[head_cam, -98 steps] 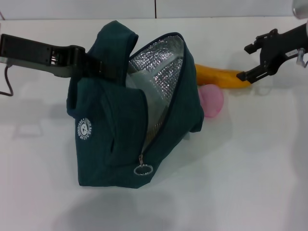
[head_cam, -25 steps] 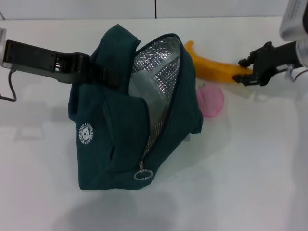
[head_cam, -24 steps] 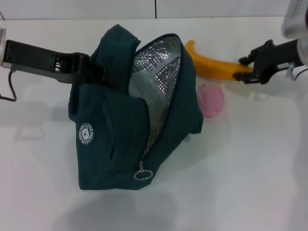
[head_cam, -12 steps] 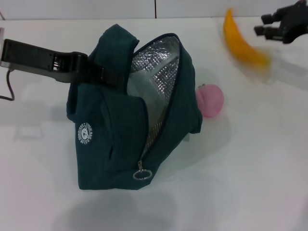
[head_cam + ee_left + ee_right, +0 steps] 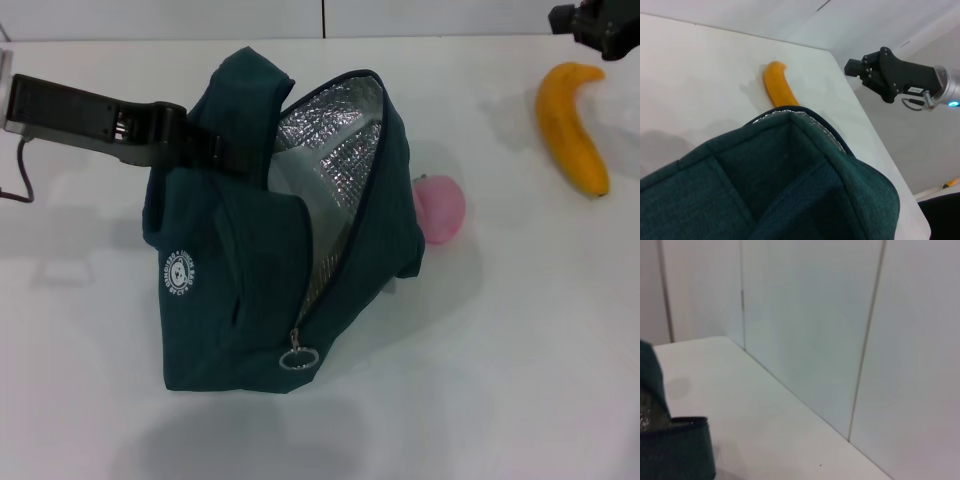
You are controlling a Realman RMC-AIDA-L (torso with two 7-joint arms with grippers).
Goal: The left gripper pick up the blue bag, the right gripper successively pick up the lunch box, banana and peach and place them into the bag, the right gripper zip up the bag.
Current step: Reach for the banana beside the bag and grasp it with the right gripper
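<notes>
Right gripper (image 5: 598, 22): raised, empty, finger spread unclear; banana (image 5: 571, 125) lies apart below it on table (image 5: 520, 340).

peach (image 5: 440, 208) crowds the blue bag (image 5: 250, 300); banana (image 5: 570, 125) lies unobstructed.

The left gripper (image 5: 215, 150) reaches in level from the left side, its black arm stretched sideways and its fingers clamped on fabric. The right gripper (image 5: 862, 70) hangs raised at the far right, empty, its fingers slightly parted.
</notes>
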